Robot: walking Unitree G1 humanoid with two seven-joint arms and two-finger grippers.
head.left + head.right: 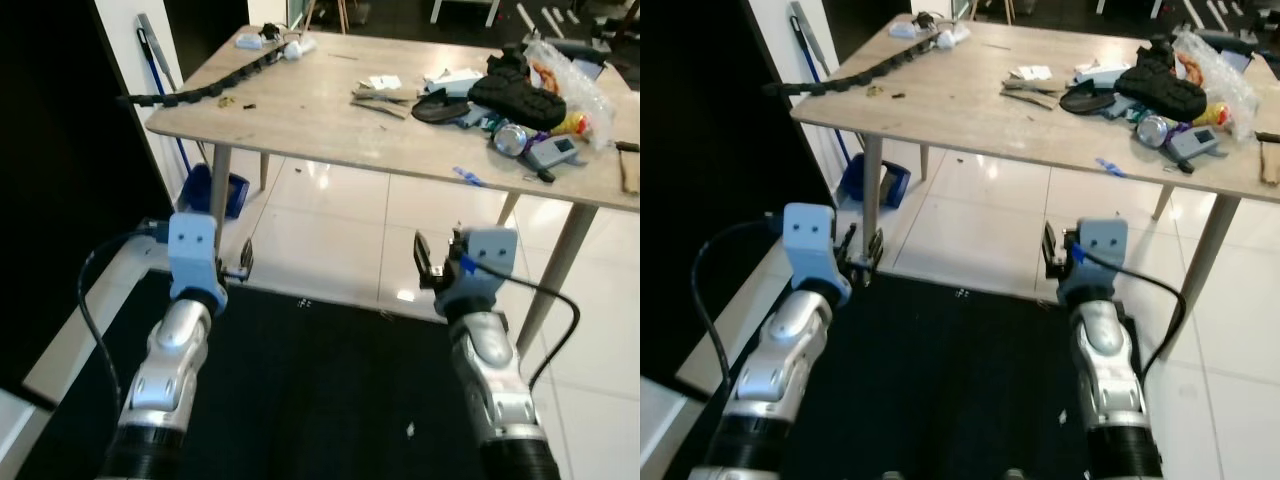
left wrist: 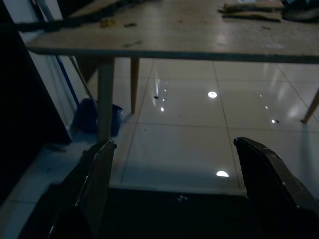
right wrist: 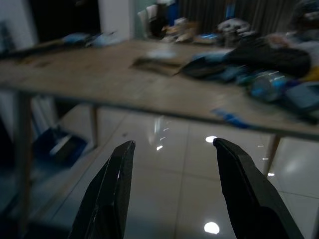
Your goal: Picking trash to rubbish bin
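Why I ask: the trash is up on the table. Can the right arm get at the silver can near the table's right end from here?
Probably not yet. The right gripper, fingers open, is held higher than the table edge, over the floor and short of it, while the silver can lies on top, further in. Nothing blocks it; the robot looks too far back.

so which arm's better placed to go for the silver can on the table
Probably right. The silver can lies in the clutter at the table's right end, ahead of the right gripper, whose jaws are open and empty. The left gripper sits by the far-left table leg.
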